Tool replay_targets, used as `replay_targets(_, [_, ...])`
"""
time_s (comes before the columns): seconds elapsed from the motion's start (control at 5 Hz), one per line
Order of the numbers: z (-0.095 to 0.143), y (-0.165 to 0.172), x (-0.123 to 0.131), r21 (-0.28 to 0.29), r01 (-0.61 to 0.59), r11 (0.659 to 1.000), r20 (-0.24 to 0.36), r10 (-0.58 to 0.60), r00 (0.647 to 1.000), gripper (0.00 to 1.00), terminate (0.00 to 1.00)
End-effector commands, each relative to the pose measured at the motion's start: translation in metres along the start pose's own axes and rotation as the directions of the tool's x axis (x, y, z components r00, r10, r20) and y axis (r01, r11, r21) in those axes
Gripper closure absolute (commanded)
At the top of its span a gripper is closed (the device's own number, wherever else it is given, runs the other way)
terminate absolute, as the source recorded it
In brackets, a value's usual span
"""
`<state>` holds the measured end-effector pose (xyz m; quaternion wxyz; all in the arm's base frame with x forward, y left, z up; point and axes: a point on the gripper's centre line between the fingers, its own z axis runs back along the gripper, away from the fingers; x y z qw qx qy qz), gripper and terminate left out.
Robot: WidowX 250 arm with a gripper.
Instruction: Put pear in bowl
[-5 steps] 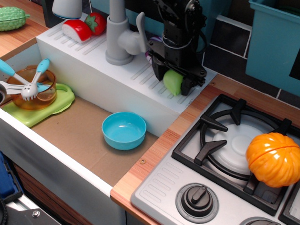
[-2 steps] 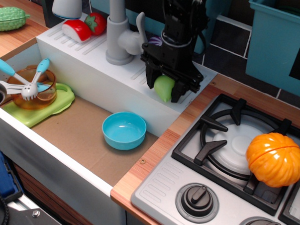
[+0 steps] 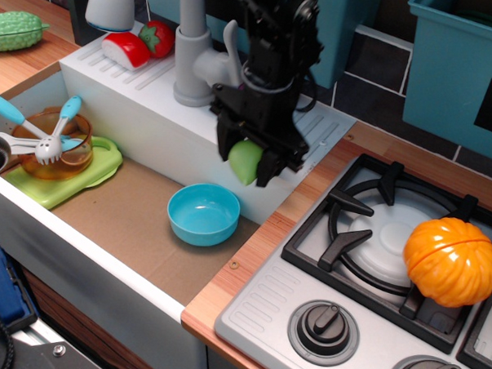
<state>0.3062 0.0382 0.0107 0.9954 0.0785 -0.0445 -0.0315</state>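
Claw: black robot claw [image 3: 248, 162] hangs over the white sink ledge, fingers clamped on the small smooth light-green plastic pear [image 3: 244, 161].
Pear: held off every surface, above and slightly right of the bowl, not touching it.
Bowl: small round light-blue plastic bowl [image 3: 203, 214] sits upright on the brown sink floor, nothing in it.
Sink: white toy sink [image 3: 135, 114] with a grey tap [image 3: 194, 64] on its ribbed back ledge.
Amber bowl: see-through amber bowl [image 3: 52, 143] with blue-handled utensils stands on a light-green tray [image 3: 75, 177] at the sink's left end, well apart from the blue bowl.
Stove: grey toy hob [image 3: 365, 271] to the right, an orange plastic pumpkin [image 3: 452, 260] on its burner.
Worktop: wooden worktop [image 3: 250, 266] runs between sink and hob.
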Motion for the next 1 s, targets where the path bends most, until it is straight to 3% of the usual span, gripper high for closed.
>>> replay_targets(0.0, [0.004, 0.019, 0.001, 0.027, 0.049, 0.998, 0.074, -0.051, 0.996, 1.0, 0.0])
replay_targets(0.2, [-0.002, 0.03, -0.004, 0.036, 0.091, 0.995, 0.082, -0.094, 0.992, 1.0, 0.0])
replay_targets(0.4, [-0.004, 0.033, -0.006, 0.028, 0.127, 0.992, 0.101, -0.129, 0.987, 0.0, 0.0])
replay_targets(0.6, [-0.004, 0.033, -0.006, 0.028, 0.127, 0.992, 0.101, -0.129, 0.987, 0.0, 0.0])
replay_targets(0.8, [-0.004, 0.033, -0.006, 0.028, 0.127, 0.992, 0.101, -0.129, 0.987, 0.0, 1.0])
